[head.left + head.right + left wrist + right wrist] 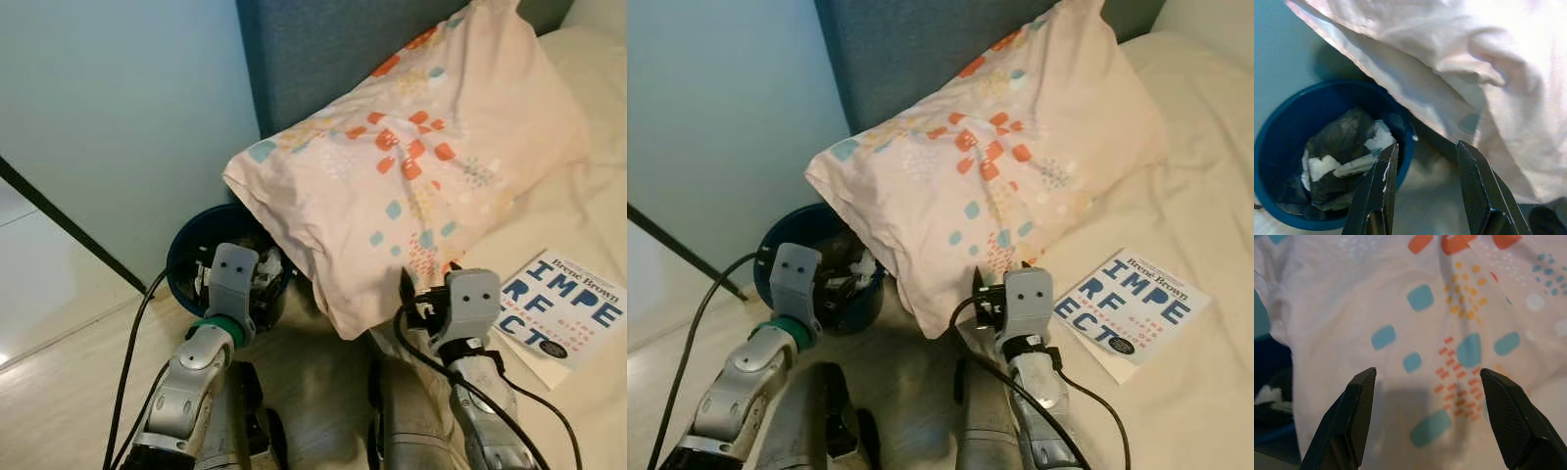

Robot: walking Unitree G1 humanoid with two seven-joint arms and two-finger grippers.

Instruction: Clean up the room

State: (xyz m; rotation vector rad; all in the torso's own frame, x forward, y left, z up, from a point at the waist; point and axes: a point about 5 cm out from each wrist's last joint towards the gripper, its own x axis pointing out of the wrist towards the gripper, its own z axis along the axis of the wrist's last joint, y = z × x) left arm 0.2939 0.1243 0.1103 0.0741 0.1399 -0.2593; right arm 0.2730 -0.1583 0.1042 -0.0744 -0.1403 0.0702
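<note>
Two grippers are raised toward the pillow (411, 157), which leans against the headboard (323, 59) with one corner hanging off the bed (588, 196) over the bin (186, 259). The right gripper (1422, 416) faces the pillow's lower edge with its fingers wide apart and nothing between them. The left gripper (1425, 186) hovers beside the pillow, over the bin's rim, fingers also apart and empty. Crumpled paper (1342, 164) lies in the bin. A book (558, 304) rests on the bed just beside the pillow. The step in hand looks like straightening the pillow. Next, the right gripper would need to close on that lower edge and draw the pillow back onto the bed.
</note>
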